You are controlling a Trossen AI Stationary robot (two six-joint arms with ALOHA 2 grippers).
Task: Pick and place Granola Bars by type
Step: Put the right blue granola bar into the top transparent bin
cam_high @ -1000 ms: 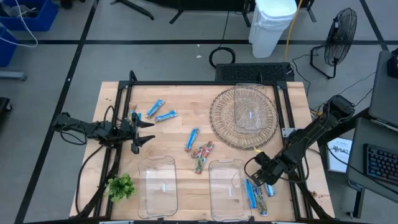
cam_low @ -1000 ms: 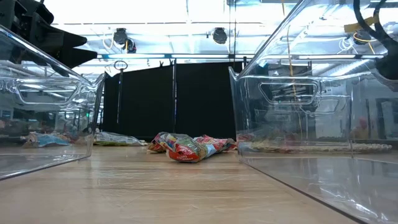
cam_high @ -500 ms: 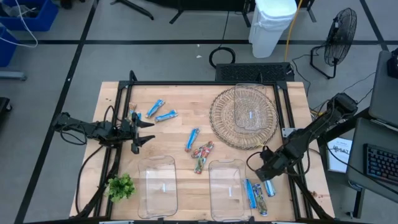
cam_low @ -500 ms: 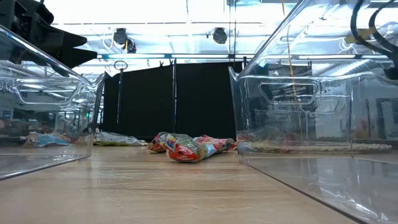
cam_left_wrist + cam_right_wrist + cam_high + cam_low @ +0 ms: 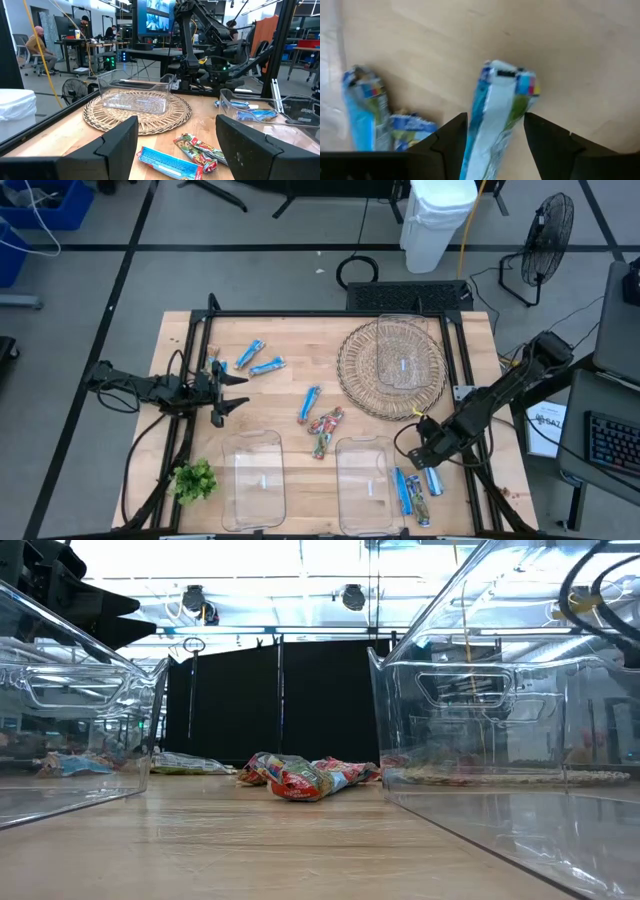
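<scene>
Bare table (image 5: 285,395) between wicker tray (image 5: 391,367) and bins (image 5: 253,478)

The table (image 5: 300,370) is seen whole from straight above in the high view, with both arms and the floor around it. In the low view, the scene is taken level from the tabletop, close between two clear bins (image 5: 520,740), towards the room behind. From the left wrist, the table is looked across past the left gripper (image 5: 177,145) to the wicker tray (image 5: 137,112); the multicoloured bars (image 5: 197,150) are shared with the low and high views. From the right wrist, the wood is viewed downward at close range past the right gripper (image 5: 492,137), over blue bars (image 5: 367,112) also caught in the high view.
</scene>
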